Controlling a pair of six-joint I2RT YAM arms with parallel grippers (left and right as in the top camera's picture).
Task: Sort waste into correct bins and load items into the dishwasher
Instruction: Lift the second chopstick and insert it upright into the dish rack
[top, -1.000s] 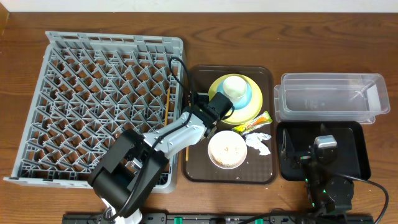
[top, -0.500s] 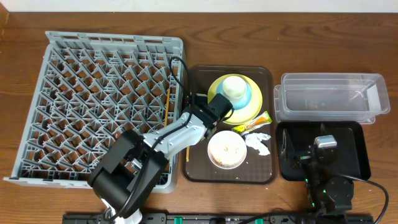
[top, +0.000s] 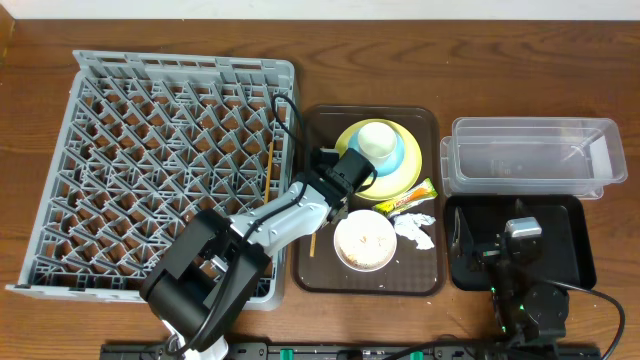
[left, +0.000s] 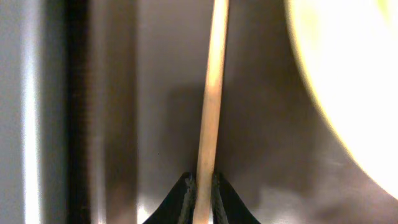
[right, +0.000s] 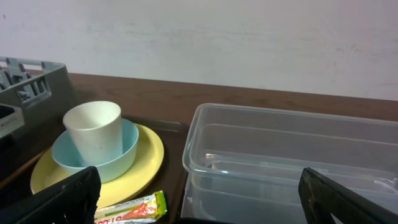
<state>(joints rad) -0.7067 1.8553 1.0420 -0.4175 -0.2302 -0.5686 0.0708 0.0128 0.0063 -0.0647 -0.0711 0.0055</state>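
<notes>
My left gripper (top: 328, 183) is shut on a thin wooden chopstick (top: 312, 240) over the left side of the brown serving tray (top: 320, 125). In the left wrist view the jaws (left: 203, 186) pinch the chopstick (left: 210, 112) beside the yellow-green plate (left: 348, 81). The plate (top: 408, 178) carries a light blue bowl (top: 395, 160) with a pale cup (top: 377, 140) in it. A white bowl (top: 365, 240) with rice scraps, a crumpled napkin (top: 415, 230) and a snack wrapper (top: 412, 198) lie on the tray. My right gripper (top: 515, 240) is open and empty over the black tray (top: 570, 250).
The grey dish rack (top: 160, 170) fills the left side, with another thin wooden stick (top: 271, 160) along its right edge. The clear tub (top: 530, 155) stands behind the black tray. The right wrist view shows the cup (right: 93, 130), the wrapper (right: 134, 208) and the tub (right: 298, 162).
The chopstick in my left gripper has shifted slightly right, away from the rack edge. The right arm has not moved.
</notes>
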